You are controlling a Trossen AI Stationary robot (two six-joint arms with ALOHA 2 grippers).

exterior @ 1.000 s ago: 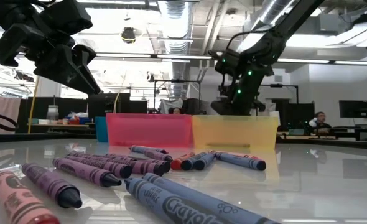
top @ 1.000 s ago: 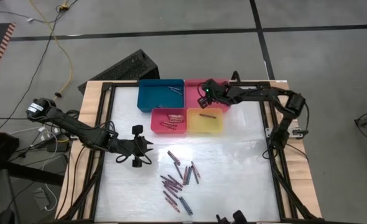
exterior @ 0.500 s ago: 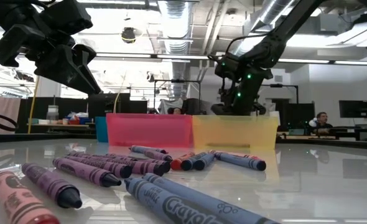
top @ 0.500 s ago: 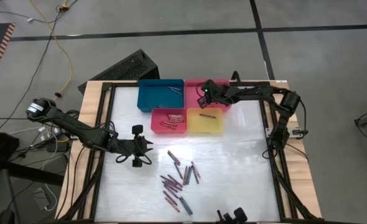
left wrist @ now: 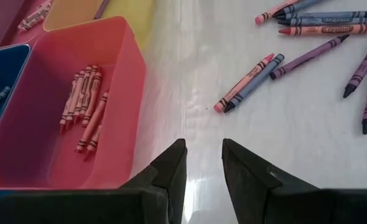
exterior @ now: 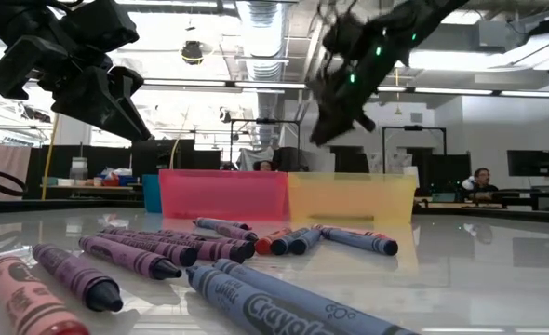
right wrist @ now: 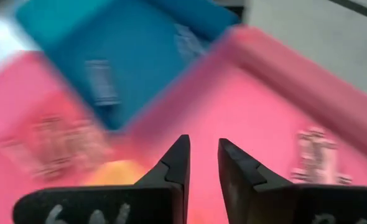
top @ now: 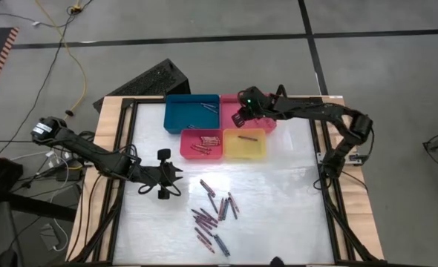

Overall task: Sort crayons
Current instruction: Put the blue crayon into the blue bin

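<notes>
Crayons point(top: 213, 215), small thin paper-wrapped wax sticks in purple, pink, red and dark blue, lie scattered loose on the glossy white counter point(top: 278, 200), from its middle toward the near edge. More sit sorted in four rectangular plastic trays at the far edge: several pink ones in the near pink-red tray point(top: 202, 144), a few in the blue tray point(top: 191, 113), one dark stick in the yellow tray point(top: 245, 143), and a blurred pale patch (possibly crayons, hard to tell) in the far pink tray point(top: 267, 119).

Right gripper point(top: 243, 116) hangs over the far pink tray, beside the blue tray's edge, raised clear of the tray walls in the low view. Its fingers point(right wrist: 174, 168) stand a narrow gap apart with nothing between them.

Left gripper point(top: 176, 173) hovers above the counter toward the left edge, between the pink-red tray and the loose pile. Its fingers point(left wrist: 171, 171) are parted a little, holding nothing.
</notes>
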